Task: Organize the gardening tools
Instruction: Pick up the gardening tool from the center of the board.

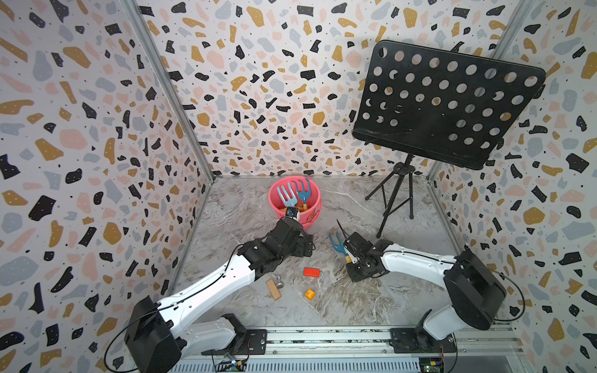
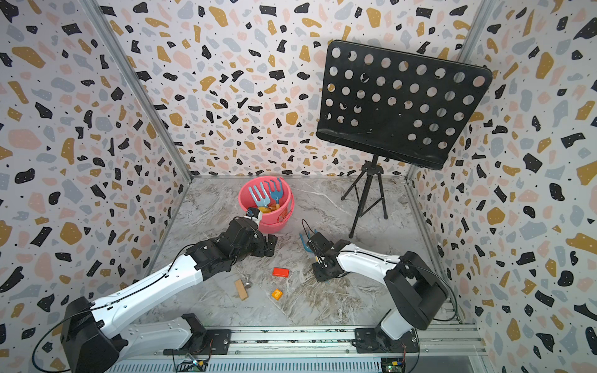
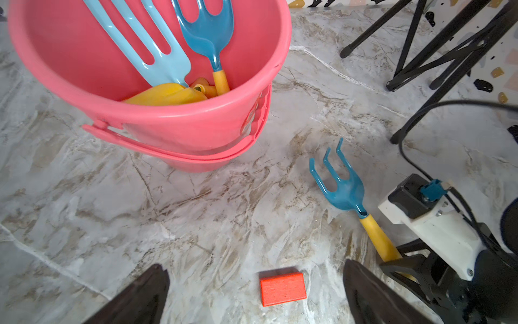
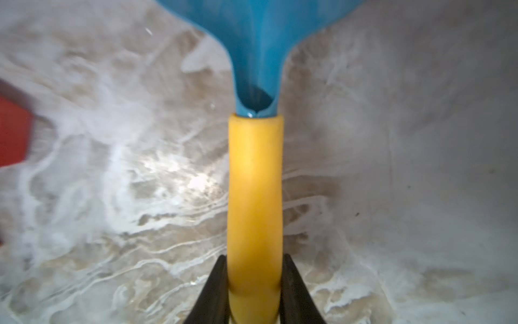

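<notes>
The right gripper (image 4: 253, 259) is clamping the yellow handle (image 4: 255, 182) of the dark blue rake (image 3: 343, 190). Its two dark fingers (image 4: 215, 289) are pressing against the handle from either side near its butt end, narrow, with no gap showing. The handle is running straight out from between them, so the rake's long axis is lining up with the reach of the gripper, and the blue head is leading away from the fingers.

The rake is lying low on the marble tabletop (image 3: 112, 210), right of the middle. Its tines are curling upward and pointing toward the far edge, and its handle is trailing back toward the near edge. Whether it is clear of the surface yet, I cannot tell.

Beyond the tines and a little to the left, the pink bucket (image 3: 196, 131) is standing near the middle of the far edge, close to the rake's tips but not touching them. It is already holding the light-blue fork (image 3: 157, 53), a second rake (image 3: 207, 30) and the yellow scoop (image 3: 168, 95).

The left gripper (image 3: 253, 266) is hovering nearer the bucket with its fingers spread wide and empty, above the red block (image 3: 283, 289). Since the right arm has the rake, the likely carry is forward and leftward, head first.
</notes>
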Available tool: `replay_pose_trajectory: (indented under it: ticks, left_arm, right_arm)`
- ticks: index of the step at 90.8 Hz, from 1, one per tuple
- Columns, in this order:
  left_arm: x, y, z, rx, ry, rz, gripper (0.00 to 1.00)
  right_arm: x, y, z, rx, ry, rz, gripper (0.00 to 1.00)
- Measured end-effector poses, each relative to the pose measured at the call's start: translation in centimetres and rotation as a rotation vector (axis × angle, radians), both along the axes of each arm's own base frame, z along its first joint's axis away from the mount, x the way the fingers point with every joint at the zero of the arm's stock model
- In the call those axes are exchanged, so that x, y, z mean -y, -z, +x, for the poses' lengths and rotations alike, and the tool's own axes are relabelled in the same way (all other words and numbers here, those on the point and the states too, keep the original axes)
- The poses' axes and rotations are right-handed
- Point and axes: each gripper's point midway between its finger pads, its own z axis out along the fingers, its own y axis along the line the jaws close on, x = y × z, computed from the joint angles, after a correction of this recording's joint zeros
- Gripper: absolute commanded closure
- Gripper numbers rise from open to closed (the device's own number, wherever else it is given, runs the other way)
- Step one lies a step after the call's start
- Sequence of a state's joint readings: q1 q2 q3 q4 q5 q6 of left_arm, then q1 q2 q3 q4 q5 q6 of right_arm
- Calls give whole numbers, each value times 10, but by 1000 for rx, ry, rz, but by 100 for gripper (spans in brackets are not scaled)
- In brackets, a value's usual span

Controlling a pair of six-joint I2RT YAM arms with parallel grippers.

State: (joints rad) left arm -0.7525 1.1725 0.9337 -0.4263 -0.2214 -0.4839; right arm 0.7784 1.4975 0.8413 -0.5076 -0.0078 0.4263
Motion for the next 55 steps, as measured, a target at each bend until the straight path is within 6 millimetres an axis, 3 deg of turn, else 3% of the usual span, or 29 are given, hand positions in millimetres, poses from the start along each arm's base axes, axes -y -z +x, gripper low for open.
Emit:
replay_pose_trajectory:
  ticks: [14, 28, 42, 55]
  left_arm:
    - [16, -3, -8, -37, 75, -66, 1]
    - [33, -20, -9, -28, 128, -148, 0]
    - [42, -38, 0, -6, 129, -208, 0]
    - [50, -39, 14, -10, 113, -234, 3]
  right_arm:
    - [-14, -37, 11, 134, -29, 130, 100]
    - [-27, -65, 18, 219, -52, 233, 100]
    - [-39, -85, 18, 267, -86, 320, 100]
    - [-46, -103, 17, 304, -114, 393, 100]
